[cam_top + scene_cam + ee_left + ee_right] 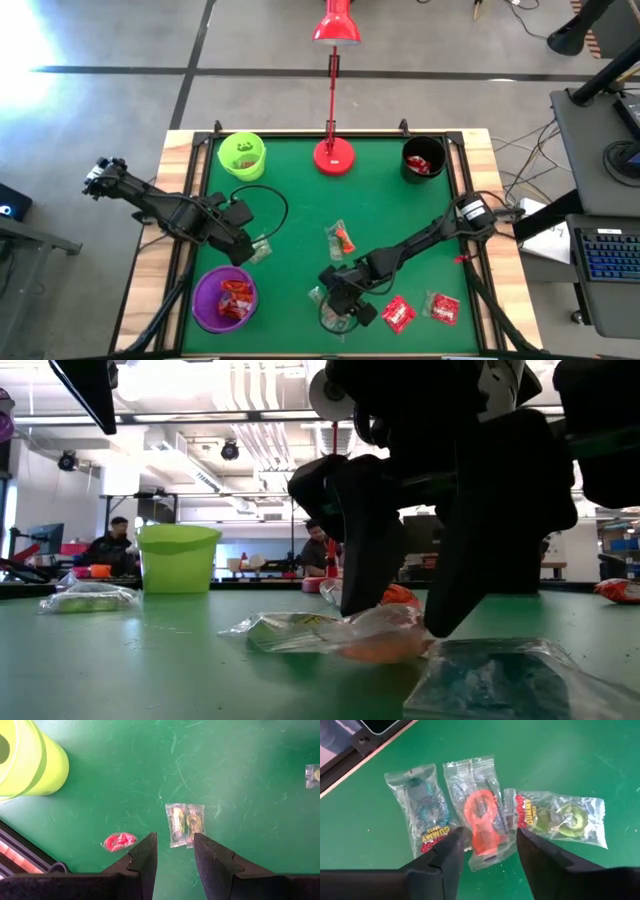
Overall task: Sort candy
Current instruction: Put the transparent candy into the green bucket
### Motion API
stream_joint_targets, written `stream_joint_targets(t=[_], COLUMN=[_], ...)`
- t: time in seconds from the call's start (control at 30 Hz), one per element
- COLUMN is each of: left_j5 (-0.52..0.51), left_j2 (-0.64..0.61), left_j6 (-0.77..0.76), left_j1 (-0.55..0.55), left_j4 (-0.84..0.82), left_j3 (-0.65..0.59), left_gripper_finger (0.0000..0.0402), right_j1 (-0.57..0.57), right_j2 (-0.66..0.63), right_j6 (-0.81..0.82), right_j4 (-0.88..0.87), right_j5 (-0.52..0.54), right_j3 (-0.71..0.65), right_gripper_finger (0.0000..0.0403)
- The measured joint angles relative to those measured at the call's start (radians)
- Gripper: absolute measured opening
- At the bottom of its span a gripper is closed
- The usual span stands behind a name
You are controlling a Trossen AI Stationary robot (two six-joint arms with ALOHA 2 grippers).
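Candy lies scattered over the green tabletop point(300, 190), and three clear-wrapped sweets sit right under the right pincer point(487, 845): an orange sweet point(482, 817) directly between its two fingers, a blue sweet point(425, 812) just outside one finger and a green sweet point(560, 817) just outside the other. The right pincer's fingers stand apart, straddling the orange sweet's wrapper, with the tips down at the tabletop; nothing is clamped. In the high view this pincer point(340, 300) is at the near edge of the tabletop, with two red sweets point(398, 313) just beside it on its outer side and another orange-and-clear sweet point(341, 238) a little beyond it. The left pincer point(175, 847) hovers with its fingers apart over a clear packet point(186, 823) holding yellowish sweets, which lies just ahead of the fingertips; a small red sweet point(119, 841) lies beside one finger, untouched. Near this pincer, the purple cup point(225, 298) holds red sweets, the lime-green cup point(241, 156) stands farther off, and the black cup point(423, 158) is well apart.
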Motion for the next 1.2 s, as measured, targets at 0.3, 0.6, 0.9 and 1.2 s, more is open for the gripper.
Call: stream_joint_targets(t=[0.3, 0.6, 0.9, 1.2], left_j5=[0.0, 0.0, 0.056, 0.083], left_j2=[0.0, 0.0, 0.002, 0.003], left_j6=[0.0, 0.0, 0.0, 0.123], left_j1=[0.0, 0.0, 0.0, 0.008], left_j4=[0.0, 0.001, 0.026, 0.129], left_j3=[0.0, 0.0, 0.0, 0.0], left_gripper_finger=[0.0111, 0.0111, 0.0111, 0.0111], right_j1=[-0.004, -0.007, -0.009, -0.061], right_j2=[0.001, 0.012, -0.095, -0.224], right_j6=[-0.001, 0.034, 0.113, 0.279], right_j4=[0.002, -0.004, -0.137, -0.145], right_j5=[0.034, 0.046, 0.069, 0.26], right_j3=[0.0, 0.0, 0.003, 0.035], right_gripper_finger=[0.0093, 0.0015, 0.0011, 0.0011])
